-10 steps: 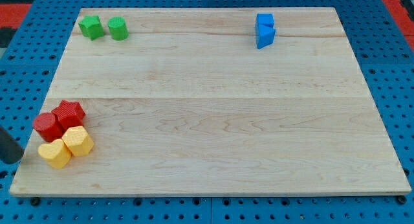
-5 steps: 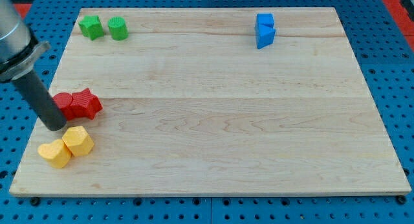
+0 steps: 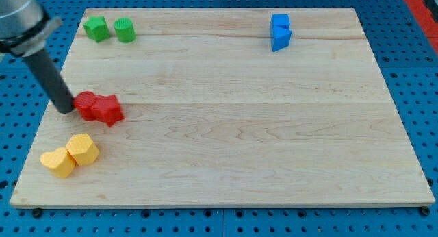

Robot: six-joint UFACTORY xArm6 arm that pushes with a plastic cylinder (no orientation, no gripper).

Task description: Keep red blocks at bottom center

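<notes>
No jaws are fitted. My tip touches the red cylinder, which abuts the red star block at the counter's left. Step in hand: pushing both rightward. Next move: steer toward bottom center, clear of the yellow blocks.

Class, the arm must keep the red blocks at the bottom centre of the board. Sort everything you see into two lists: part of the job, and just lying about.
Part of the job: two red blocks, touching; my tip, at their left.

Lying about: two green blocks; two blue blocks; two yellow blocks.
</notes>
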